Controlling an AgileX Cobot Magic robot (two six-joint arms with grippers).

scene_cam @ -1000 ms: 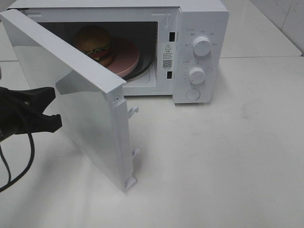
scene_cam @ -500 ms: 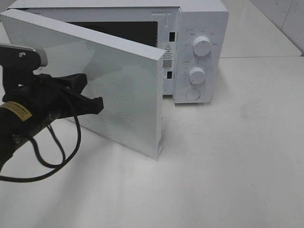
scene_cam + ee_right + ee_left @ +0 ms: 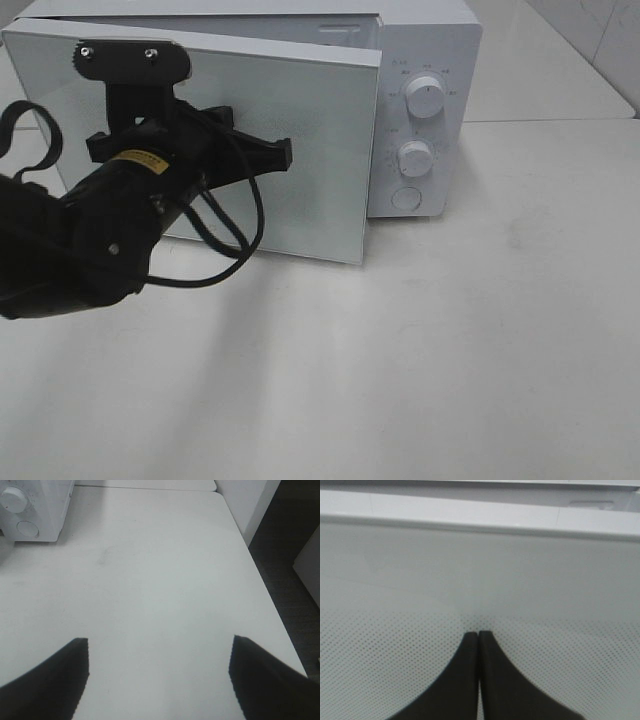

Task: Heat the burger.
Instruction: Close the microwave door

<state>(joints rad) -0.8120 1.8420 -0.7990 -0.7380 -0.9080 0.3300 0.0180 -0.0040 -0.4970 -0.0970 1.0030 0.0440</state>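
Burger: not visible; judge it inside microwave, behind door. Expect light, soft, squashable; no hold needed now. Door nearly shut. Your left gripper: jaws pressed together, tips against door panel. Right gripper: jaws wide apart, empty, over table.

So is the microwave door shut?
Nearly shut, not fully: the door stands slightly out from the microwave front, with the closed left gripper pressed against it.

Door bars the microwave; table beside it lies open.
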